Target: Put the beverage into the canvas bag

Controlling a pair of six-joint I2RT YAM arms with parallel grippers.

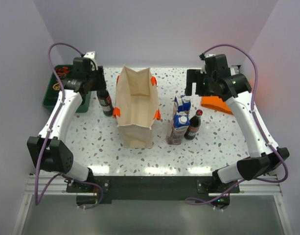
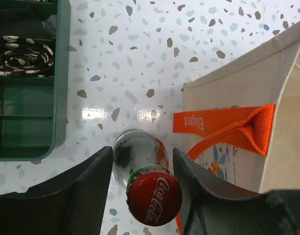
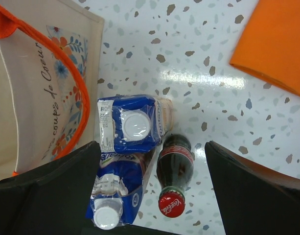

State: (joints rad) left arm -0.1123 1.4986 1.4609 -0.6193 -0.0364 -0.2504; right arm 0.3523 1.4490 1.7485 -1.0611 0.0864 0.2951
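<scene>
My left gripper [image 2: 143, 151] is about half open and straddles the left cola bottle [image 2: 153, 196], one finger close on each side. I cannot tell whether they touch it. The bottle stands upright just left of the bag [image 1: 136, 134], whose wall and orange handle [image 2: 223, 126] crowd my right-hand finger. A green tray [image 2: 27, 132] lies further left. My right gripper [image 3: 150, 147] is wide open and holds nothing. It hangs above two blue cartons [image 3: 135, 125] and the right cola bottle [image 3: 174, 166], right of the bag. An orange cloth [image 3: 277, 44] lies far right.
</scene>
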